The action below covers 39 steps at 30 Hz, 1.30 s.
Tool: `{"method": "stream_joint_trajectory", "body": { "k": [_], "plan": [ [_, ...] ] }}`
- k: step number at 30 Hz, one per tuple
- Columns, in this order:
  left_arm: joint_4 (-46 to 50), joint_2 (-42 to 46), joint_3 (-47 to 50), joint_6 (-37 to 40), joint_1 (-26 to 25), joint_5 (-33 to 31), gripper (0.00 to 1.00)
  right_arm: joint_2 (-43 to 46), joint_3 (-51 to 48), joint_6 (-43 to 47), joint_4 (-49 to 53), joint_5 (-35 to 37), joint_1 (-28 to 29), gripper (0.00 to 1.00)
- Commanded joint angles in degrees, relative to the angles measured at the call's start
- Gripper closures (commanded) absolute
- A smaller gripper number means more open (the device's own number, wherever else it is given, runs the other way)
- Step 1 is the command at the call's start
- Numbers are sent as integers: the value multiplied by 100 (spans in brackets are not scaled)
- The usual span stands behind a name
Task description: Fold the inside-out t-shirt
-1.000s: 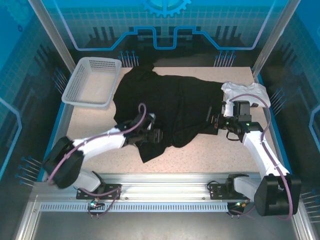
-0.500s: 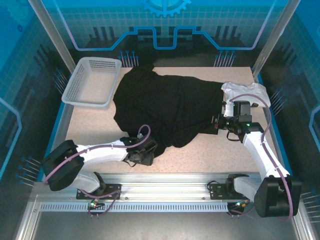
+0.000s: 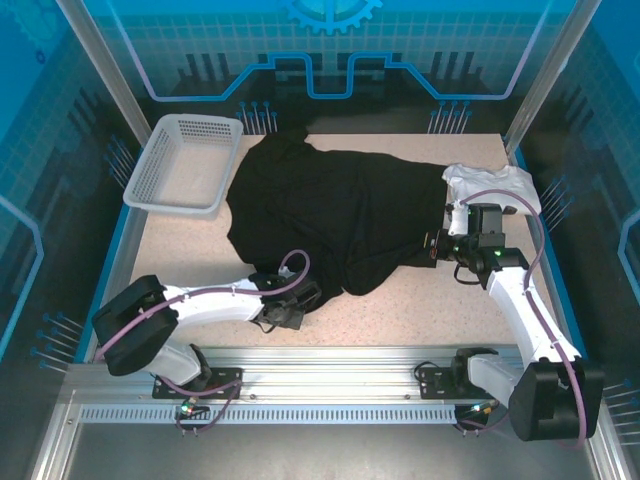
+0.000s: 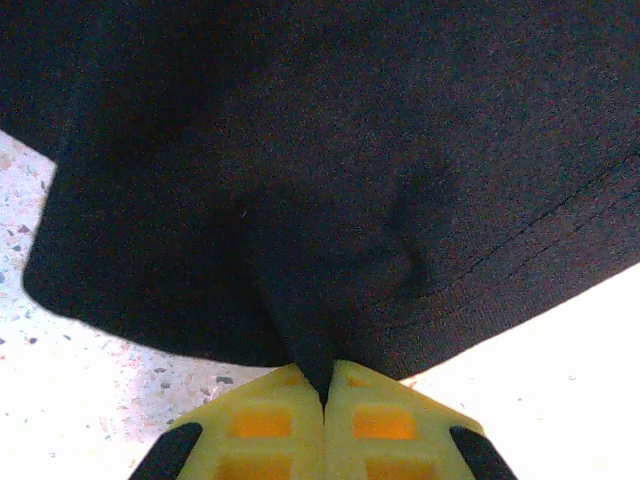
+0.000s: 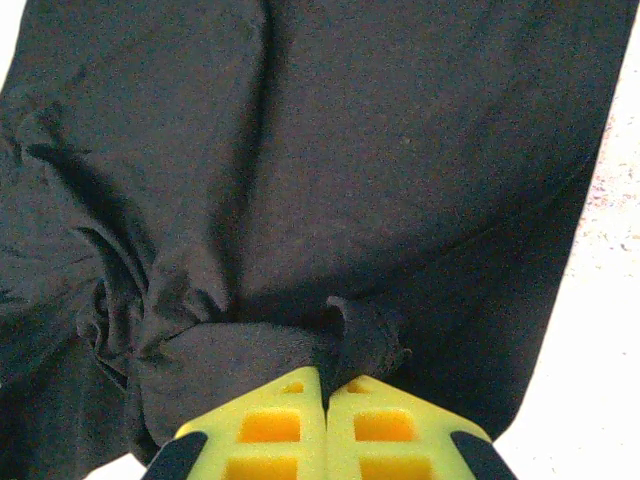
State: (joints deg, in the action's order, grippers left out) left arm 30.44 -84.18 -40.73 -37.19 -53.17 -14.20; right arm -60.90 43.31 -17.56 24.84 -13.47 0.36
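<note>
Scene: black t-shirt [image 3: 340, 210] crumpled across middle of bench [image 3: 420, 310], far corner beside basket [image 3: 185, 160]; left claw [image 4: 325, 385] clenched on near hem; right claw [image 5: 325, 385] clenched on bunched fold at shirt's right edge, near white garment [image 3: 495, 185].

**Where things lie around my two grippers**

The t-shirt [image 3: 340, 215] lies spread over the middle and far part of the table [image 3: 400, 310], ahead of both my bases. The basket [image 3: 185, 165] sits in the far left corner, just beside the t-shirt's left edge. A smaller garment [image 3: 495, 183] lies at the far right, against the t-shirt's right edge and just behind my right wrist. My left gripper [image 3: 298, 300] is at the t-shirt's near edge, left of centre, with the hem between its fingers. My right gripper [image 3: 432, 246] is at the t-shirt's right edge, with bunched cloth between its fingers.
</note>
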Motion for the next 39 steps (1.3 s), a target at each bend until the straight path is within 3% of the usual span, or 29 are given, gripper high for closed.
{"method": "stream_joint_trajectory", "body": {
  "k": [1, 5, 9, 13, 17, 23, 29, 31, 34, 39],
  "plan": [
    [-376, 205, 271, -35, -90, 134, 100, 69, -94, 14, -63, 31, 61, 100],
    [121, 1370, 90, 210, 49, -947, 100, 163, -57, -111, -219, 92, 53, 100],
    [229, 2827, -477, 993, 587, -2011, 100, 276, 433, -125, -273, 304, -22, 100],
    [-325, 3895, -1438, 2017, 1131, -2582, 100, 366, 1328, -101, -197, 513, -100, 100],
    [-518, 4254, -2850, 3035, 1172, -2790, 100, 696, 2492, 186, 401, 808, -120, 100],
    [-197, 4238, -4657, 3627, 1175, -2068, 100, 1335, 3967, 597, 1463, 1022, -124, 100],
    [-541, 3239, -5372, 4536, 1232, -2791, 100, 1385, 4608, 679, 1540, 1123, -124, 100],
    [-439, 2665, -5595, 4232, 1964, -2404, 100, 1115, 4586, 693, 1268, 1182, -123, 100],
    [94, 1772, -6109, 3022, 3813, -561, 100, 463, 4624, 732, 726, 1258, -120, 100],
    [-139, 386, -7004, 3135, 4379, -140, 100, -752, 5174, 853, 31, 1313, -123, 100]
  ]
}}
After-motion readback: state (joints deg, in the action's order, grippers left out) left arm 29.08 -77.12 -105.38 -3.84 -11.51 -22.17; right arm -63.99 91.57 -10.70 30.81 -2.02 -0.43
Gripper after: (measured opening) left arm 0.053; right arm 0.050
